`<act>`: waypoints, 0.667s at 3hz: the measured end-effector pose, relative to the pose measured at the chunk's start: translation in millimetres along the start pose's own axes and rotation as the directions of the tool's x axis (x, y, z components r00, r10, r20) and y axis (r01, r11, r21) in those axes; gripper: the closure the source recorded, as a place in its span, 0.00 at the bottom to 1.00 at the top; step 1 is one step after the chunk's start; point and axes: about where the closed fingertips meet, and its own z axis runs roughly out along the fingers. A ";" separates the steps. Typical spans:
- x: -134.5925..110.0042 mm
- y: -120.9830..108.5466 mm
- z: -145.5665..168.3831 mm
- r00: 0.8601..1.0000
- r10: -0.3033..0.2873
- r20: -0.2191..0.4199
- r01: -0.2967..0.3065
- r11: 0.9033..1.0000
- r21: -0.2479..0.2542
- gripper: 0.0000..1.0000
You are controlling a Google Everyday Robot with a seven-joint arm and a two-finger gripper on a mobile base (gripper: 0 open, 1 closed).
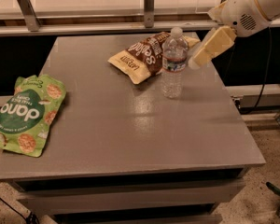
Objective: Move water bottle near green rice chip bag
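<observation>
Reach stage: water bottle not yet gripped.

Nearest you, at the lower left of the frame, the green rice chip bag lies flat over the left edge of the bench. Farther back, right of centre, the water bottle stands upright, well apart from that bag and just in front of a brown and yellow snack bag. Beyond it, at the upper right, your hand hangs just beside the bottle's shoulder, apparently not touching; whether it is apart or together cannot be told. By my reading, you next need to set it around the bottle's body, clamp, then carry the bottle toward the lower left.
</observation>
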 end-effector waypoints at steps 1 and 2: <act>-7.4 8.4 25.4 0.999 0.010 0.049 -0.006 0.996 -0.085 0.00; -14.3 18.4 43.5 0.996 0.003 0.084 0.009 0.989 -0.147 0.16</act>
